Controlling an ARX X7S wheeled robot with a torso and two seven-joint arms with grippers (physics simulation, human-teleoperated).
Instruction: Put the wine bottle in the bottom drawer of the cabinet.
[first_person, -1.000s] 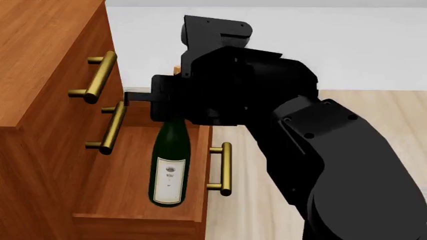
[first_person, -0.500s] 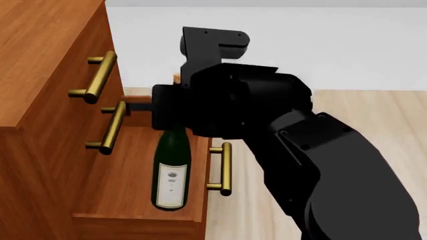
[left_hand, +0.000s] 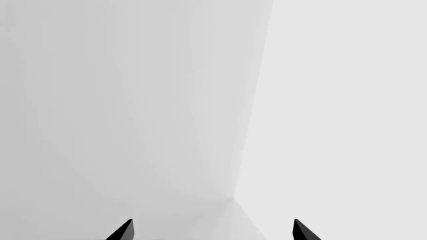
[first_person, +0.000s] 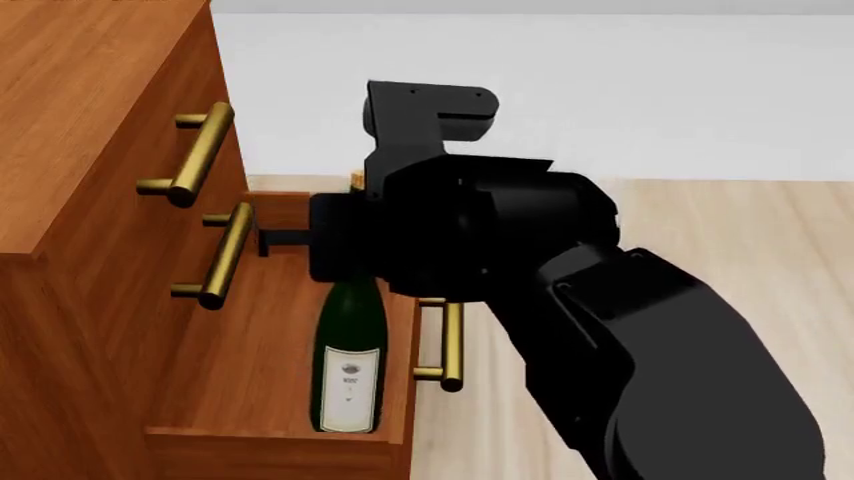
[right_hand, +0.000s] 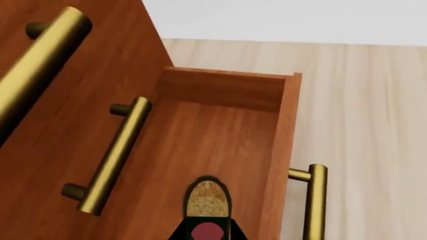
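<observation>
The wine bottle (first_person: 350, 365) stood upright inside the pulled-out bottom drawer (first_person: 254, 400) of the cabinet (first_person: 80, 150), close to the drawer's front panel and just behind its brass handle (first_person: 447, 340). Its white label faced the head camera, and its base sat low within the drawer box.

The right gripper (first_person: 354, 255) hung directly over the bottle's neck, its black body hiding the neck and the fingers from the head camera. In the right wrist view the tan cork (right_hand: 207, 199) showed from above, with the drawer's wooden floor (right_hand: 220, 140) and the plank floor (right_hand: 360, 125) beyond. The bottle appeared to hang from the gripper by its neck, with the fingertips closed on either side of it.

The left gripper (left_hand: 212, 231) pointed at a plain pale wall (left_hand: 133, 100); its two dark fingertips (left_hand: 121, 231) stood well apart with nothing between them.

The two upper drawers sat closed, their handles (first_person: 200, 150) above the open one.
</observation>
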